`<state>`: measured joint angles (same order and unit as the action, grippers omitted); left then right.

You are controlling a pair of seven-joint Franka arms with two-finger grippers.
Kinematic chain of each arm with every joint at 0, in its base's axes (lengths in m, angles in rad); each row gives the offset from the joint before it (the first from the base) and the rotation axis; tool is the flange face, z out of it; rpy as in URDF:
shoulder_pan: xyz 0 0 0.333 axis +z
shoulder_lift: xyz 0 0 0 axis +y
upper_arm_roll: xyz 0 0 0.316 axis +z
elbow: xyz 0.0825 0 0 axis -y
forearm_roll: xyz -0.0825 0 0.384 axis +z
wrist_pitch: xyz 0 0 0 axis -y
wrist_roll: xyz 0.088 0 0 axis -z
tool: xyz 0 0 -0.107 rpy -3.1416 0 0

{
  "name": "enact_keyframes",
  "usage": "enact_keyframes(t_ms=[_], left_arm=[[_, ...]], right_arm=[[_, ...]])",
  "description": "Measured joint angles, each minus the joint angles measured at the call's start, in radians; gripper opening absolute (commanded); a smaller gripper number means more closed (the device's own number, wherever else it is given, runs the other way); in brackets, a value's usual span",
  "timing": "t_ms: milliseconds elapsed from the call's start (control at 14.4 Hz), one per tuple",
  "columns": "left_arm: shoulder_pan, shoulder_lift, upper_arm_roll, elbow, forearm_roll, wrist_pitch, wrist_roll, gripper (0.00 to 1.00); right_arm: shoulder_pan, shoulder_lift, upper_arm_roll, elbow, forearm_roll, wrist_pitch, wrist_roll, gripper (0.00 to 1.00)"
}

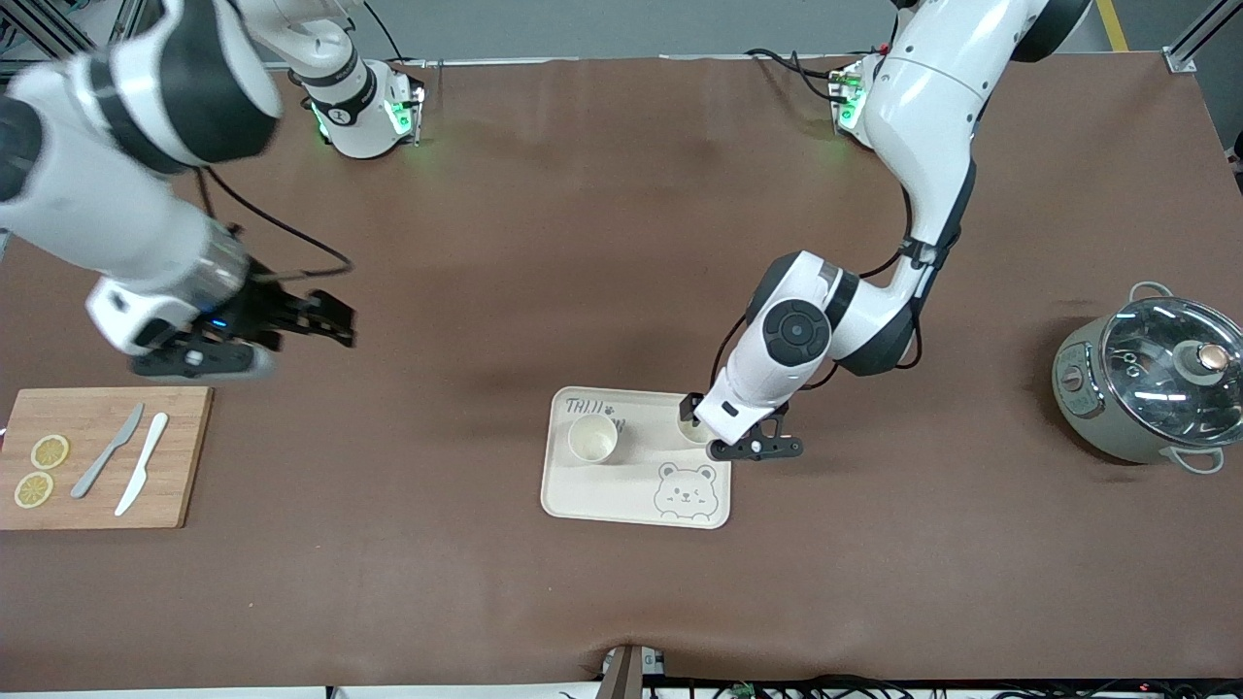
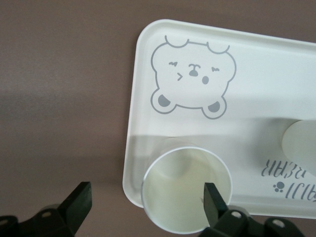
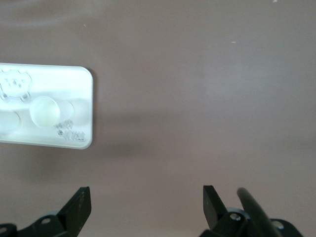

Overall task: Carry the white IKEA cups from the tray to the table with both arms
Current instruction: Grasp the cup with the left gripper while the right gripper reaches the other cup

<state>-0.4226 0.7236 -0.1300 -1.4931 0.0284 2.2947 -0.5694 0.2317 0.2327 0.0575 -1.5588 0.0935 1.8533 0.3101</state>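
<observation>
Cream-white on cream: both white IKEA cups sit on the tray point(image 1: 636, 495), so nothing has been moved to the brown bench point(image 1: 583, 243) yet. All of the job is left, by my reading.

The left end effector point(image 1: 730, 434) is down at the tray's corner toward the left arm's end, fingers spread wide and still above the rim of the first cup point(image 2: 186, 190), neither finger point(image 2: 213, 200) inside it yet, nothing pinched yet. The second cup point(image 1: 592, 438) stands free beside it on the tray, toward the right arm's end.

The right end effector point(image 1: 320, 320) hangs over bare bench well apart from the tray, above the wooden cutting board's point(image 1: 175, 427) end of the bench, fingers wide and holding nothing; it has a fair reach to make.

The count: two cups, one tray, two arms. Off task: one cutting board carrying two lemon slices point(image 1: 41, 470) and two knives point(image 1: 124, 461), and one glass-lidded cooker point(image 1: 1146, 383) at the left arm's end.
</observation>
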Motion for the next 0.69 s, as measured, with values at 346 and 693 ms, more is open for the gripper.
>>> enact_keyframes(t_ms=[346,693], left_arm=[[-0.003,0.025,0.003,0.000,0.047,0.009,0.000,1.00],[-0.003,0.038,0.007,0.000,0.067,0.014,0.001,1.00]], right_arm=[[0.080,0.127,-0.001,0.025,0.000,0.157,0.150,1.00],[0.174,0.229,-0.002,0.030,-0.001,0.286,0.272,1.00]])
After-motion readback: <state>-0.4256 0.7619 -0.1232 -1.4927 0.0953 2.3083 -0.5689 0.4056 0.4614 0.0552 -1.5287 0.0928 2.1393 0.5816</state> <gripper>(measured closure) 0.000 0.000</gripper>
